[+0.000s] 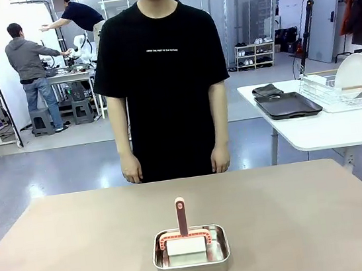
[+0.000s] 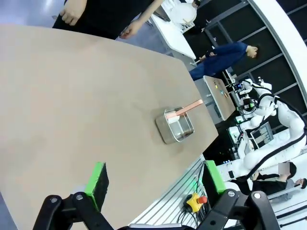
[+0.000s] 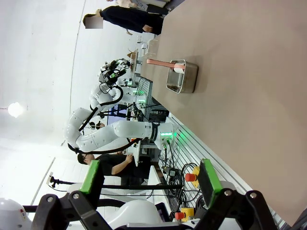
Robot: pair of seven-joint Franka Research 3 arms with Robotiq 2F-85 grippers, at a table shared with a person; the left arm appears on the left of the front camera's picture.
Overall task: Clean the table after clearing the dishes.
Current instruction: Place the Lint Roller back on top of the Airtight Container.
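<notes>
The tan-brown table is bare except for a small steel pan near its front edge. A white wiper with a pink handle sits in the pan. White plates stand in a wire rack on the white side table at the right, beside a dark tray. My left gripper hangs open over the table's near edge, well short of the pan. My right gripper is open too, off the table's edge, far from the pan.
A person stands at the table's far side, hands down at the sides. The white side table stands at the back right. A yellow box with a red stop button sits below the table's near edge.
</notes>
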